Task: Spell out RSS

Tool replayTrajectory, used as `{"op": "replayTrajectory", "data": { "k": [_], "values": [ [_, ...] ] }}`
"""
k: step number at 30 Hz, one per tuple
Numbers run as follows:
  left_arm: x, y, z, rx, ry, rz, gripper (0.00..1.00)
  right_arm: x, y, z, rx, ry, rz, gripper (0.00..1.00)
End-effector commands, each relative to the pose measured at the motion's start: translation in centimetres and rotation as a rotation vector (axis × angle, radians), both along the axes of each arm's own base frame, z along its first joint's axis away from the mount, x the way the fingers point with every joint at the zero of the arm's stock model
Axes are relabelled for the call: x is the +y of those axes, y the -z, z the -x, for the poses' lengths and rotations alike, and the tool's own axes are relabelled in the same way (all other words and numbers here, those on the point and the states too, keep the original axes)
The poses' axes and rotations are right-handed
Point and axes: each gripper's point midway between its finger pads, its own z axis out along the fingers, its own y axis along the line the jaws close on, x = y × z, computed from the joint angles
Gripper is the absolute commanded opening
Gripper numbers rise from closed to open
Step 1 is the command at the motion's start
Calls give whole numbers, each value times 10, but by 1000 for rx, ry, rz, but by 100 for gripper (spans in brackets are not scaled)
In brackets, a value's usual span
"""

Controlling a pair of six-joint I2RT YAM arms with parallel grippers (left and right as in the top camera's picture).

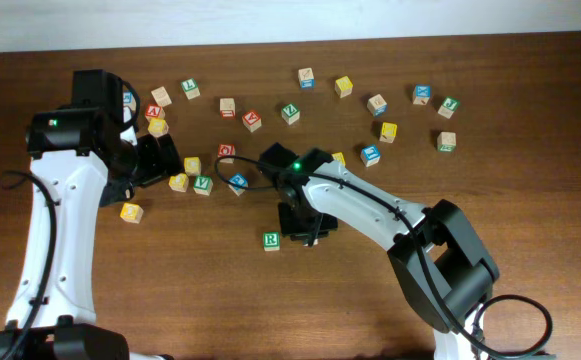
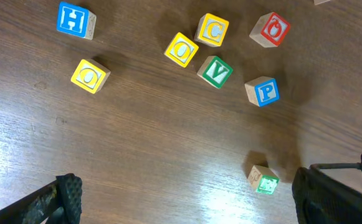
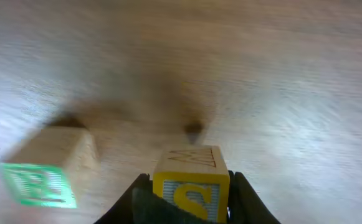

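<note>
The right gripper (image 3: 190, 202) is pinching a yellow-faced wooden letter cube marked S (image 3: 192, 186) at the bottom centre of its wrist view. The green-faced wooden R cube (image 3: 40, 177) is lying at lower left, near it. If released tilted or too close, the S is likely to knock the R askew or land crooked. The left gripper (image 2: 184, 202) is hanging spread wide, holding nothing. The dark wood-grain worktop (image 1: 550, 190) is carrying other lettered cubes (image 1: 343, 86), and a pale wall strip (image 1: 290, 20) is running along the overhead view's top edge.

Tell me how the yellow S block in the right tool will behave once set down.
The yellow S block looks like wood, probably stiff and light. Flat faces and square edges suggest it will sit still, not roll. The smooth tabletop may let it slide if nudged.
</note>
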Motion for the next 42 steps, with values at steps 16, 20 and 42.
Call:
{"op": "replayTrajectory", "data": {
  "k": [16,20,42],
  "values": [
    [-1,-2,-1,-8,8,7,99,22,-1,10,-28,7,-32,25],
    [-1,-2,-1,-8,8,7,99,19,4,15,-16,32,-16,25],
    [-1,-2,-1,-8,8,7,99,32,1,12,-14,35,-78,35]
  ]
}}
